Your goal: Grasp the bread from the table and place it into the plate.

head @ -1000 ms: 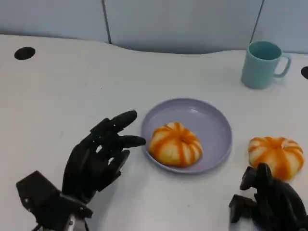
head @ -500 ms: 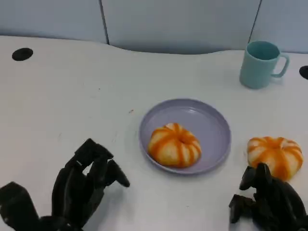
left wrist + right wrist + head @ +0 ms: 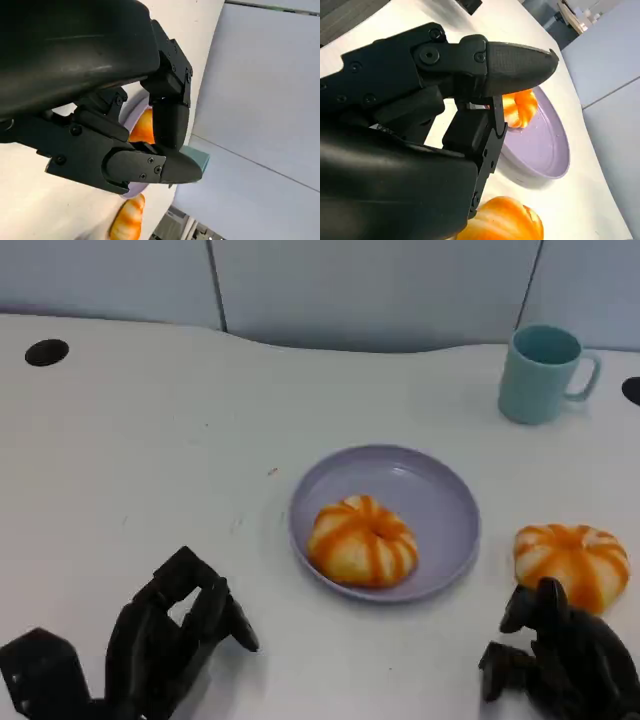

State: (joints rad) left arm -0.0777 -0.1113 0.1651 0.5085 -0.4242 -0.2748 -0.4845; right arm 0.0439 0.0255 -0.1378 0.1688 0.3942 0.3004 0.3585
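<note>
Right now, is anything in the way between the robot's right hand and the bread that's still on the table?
No, nothing visible. The right hand sits right next to the bread on the table, with just bare table around them. The plate is beside that bread, and it already holds another bread.

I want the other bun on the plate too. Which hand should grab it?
Probably the right hand. It sits right next to the bun on the table. The left hand is on the left side of the plate, fingers curled in.

Left hand, right hand: matte black, segmented, visible screws.
</note>
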